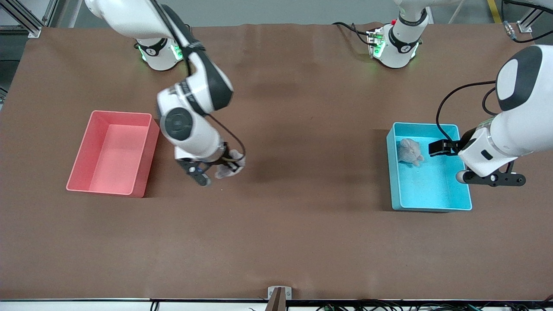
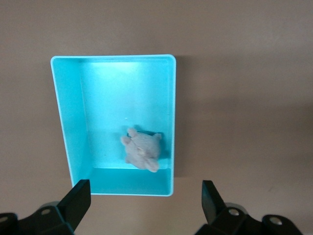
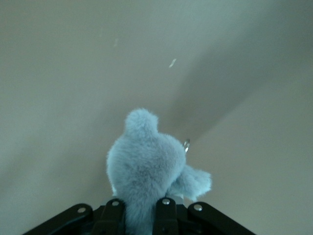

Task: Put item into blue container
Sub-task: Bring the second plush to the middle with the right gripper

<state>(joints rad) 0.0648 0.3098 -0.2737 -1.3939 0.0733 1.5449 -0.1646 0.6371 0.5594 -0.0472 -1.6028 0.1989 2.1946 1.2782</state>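
Observation:
The blue container (image 1: 432, 194) stands toward the left arm's end of the table; it also shows in the left wrist view (image 2: 73, 127). A grey plush toy (image 1: 410, 151) lies inside it by one wall (image 2: 142, 151). My left gripper (image 1: 473, 162) hangs over the container, open wide with nothing between its fingers (image 2: 145, 188). My right gripper (image 1: 214, 169) is over the bare table between the two bins, shut on a pale fluffy plush toy (image 1: 235, 157). In the right wrist view this plush toy (image 3: 146, 166) sticks out past the gripper (image 3: 139, 210).
An empty pink bin (image 1: 82, 164) of the same size stands toward the right arm's end of the table. Brown table cover (image 1: 302, 172) stretches between the bins. Both arm bases stand along the table edge farthest from the front camera.

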